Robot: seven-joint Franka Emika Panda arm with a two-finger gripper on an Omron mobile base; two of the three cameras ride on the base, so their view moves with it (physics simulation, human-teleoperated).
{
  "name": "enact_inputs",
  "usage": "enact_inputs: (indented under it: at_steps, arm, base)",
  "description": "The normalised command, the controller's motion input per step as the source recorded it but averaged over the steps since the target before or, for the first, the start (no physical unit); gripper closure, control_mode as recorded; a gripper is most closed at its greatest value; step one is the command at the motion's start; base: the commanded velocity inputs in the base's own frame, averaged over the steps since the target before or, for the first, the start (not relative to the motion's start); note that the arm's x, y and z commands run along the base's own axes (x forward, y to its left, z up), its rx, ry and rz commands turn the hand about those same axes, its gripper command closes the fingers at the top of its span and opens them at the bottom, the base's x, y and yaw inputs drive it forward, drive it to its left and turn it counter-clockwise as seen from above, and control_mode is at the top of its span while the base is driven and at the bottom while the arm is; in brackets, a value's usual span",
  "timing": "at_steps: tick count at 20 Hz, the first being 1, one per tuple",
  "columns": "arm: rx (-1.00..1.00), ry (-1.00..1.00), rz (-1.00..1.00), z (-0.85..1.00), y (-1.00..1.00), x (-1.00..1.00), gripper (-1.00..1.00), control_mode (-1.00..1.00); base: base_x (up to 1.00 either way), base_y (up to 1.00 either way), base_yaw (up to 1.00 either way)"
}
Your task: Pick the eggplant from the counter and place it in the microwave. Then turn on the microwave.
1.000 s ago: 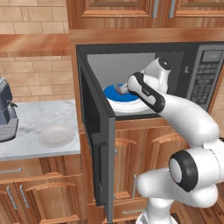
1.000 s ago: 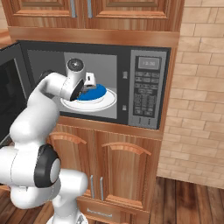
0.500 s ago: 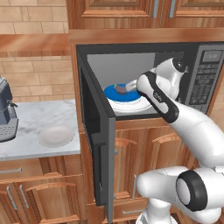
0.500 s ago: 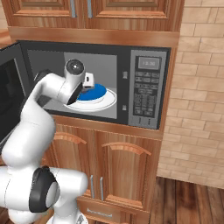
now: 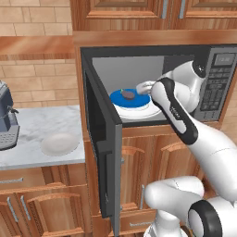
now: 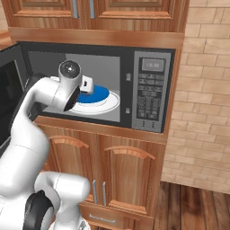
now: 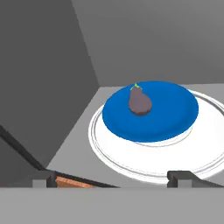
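Eggplant (image 7: 140,102) sits on the blue plate (image 7: 170,114) inside the microwave (image 6: 152,90), apart from the fingers (image 7: 183,177), which are spread wide and hold nothing. Risk: door (image 5: 104,152) is fully open; a careless arm exit could clip the turntable (image 7: 131,155), or start gets pressed before closing.

Arm covers the right part of the blue plate (image 5: 121,99) in the left base view; in the right base view it hides the plate's left side. Coffee machine (image 5: 8,121) cut off at left edge. Microwave (image 6: 152,92) button labels too small to read.
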Motion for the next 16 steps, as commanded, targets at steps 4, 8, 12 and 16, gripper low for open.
enact_inputs:
  at_steps: [4,8,12,16]
  arm:
    - [0.12,0.14,-0.18,0.22,0.0,-0.39,-1.0,-1.0]
    - [0.12,0.17,-0.19,0.17,0.0,-0.35,-1.0,-1.0]
    - [0.18,0.06,-0.24,0.16,0.0,-0.46,-1.0,-1.0]
    - [0.25,-0.02,-0.23,0.13,0.0,-0.61,-1.0,-1.0]
  base:
    - [0.0,0.0,0.0]
    - [0.0,0.0,0.0]
    - [0.0,0.0,0.0]
    - [0.0,0.0,0.0]
